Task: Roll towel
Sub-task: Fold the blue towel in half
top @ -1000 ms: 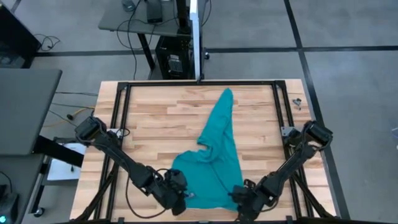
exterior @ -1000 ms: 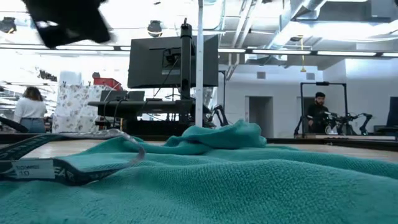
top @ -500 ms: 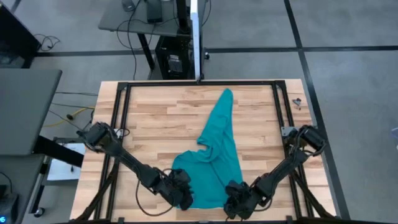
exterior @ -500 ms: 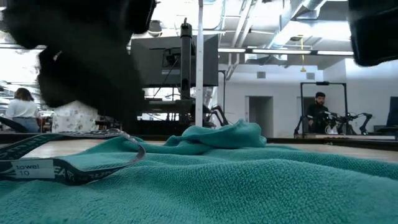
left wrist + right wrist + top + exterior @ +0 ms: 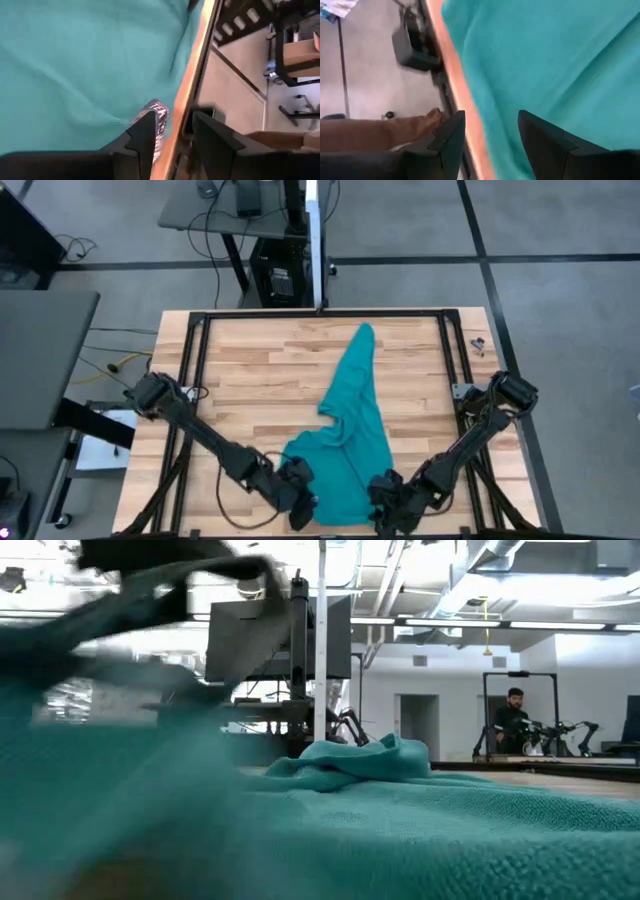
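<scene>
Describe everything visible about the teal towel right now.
The towel is plain teal terry-looking cloth, lying unrolled and rumpled on the wooden table. It is narrow at the far end and spreads wide toward the near edge, with a bunched fold midway. A grey printed tag shows at its near edge. The left gripper and right gripper are at its two near corners, jaws apart in the wrist views; both grip the cloth.

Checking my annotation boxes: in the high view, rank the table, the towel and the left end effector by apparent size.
1. Table, largest.
2. Towel, covering a strip down the table's middle.
3. Left end effector, smallest, at the towel's near left corner.
</scene>
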### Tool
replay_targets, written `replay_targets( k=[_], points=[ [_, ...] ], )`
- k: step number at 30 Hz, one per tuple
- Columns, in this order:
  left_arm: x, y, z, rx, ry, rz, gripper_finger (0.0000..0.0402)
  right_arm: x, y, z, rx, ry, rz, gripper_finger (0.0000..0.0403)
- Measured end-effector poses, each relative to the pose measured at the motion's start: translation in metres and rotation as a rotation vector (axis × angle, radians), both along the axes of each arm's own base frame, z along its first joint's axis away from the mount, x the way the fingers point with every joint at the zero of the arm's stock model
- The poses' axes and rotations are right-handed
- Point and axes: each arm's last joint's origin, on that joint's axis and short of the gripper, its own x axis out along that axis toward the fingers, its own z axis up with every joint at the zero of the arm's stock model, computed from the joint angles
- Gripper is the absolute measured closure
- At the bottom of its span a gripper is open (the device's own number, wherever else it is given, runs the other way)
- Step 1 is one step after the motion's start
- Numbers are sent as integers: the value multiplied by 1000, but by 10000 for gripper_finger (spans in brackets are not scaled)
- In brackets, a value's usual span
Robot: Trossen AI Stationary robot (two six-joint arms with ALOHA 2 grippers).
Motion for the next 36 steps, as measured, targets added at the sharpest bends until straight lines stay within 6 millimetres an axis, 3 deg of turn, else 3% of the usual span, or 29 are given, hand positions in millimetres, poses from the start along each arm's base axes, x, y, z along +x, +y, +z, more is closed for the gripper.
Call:
replay_targets(
  k=[4,7,13,18,25,28,36],
  points=[
    [2,52,22,203,40,54,288,8,-23,3,-68,46,-36,225],
    [4,91,22,323,138,60,286,11,-38,6,-118,77,-52,225],
    [18,140,12,476,216,-55,250,11,-54,5,-186,148,-89,225],
    [36,176,-17,553,295,-121,207,19,-71,4,-197,170,-175,225],
    [53,206,-54,530,331,-211,183,28,-87,4,-173,188,-267,225],
    [57,210,-56,480,294,-229,182,29,-89,4,-164,193,-290,225],
    [62,222,-53,558,238,-237,197,33,-96,4,-158,192,-318,225]
  ],
)
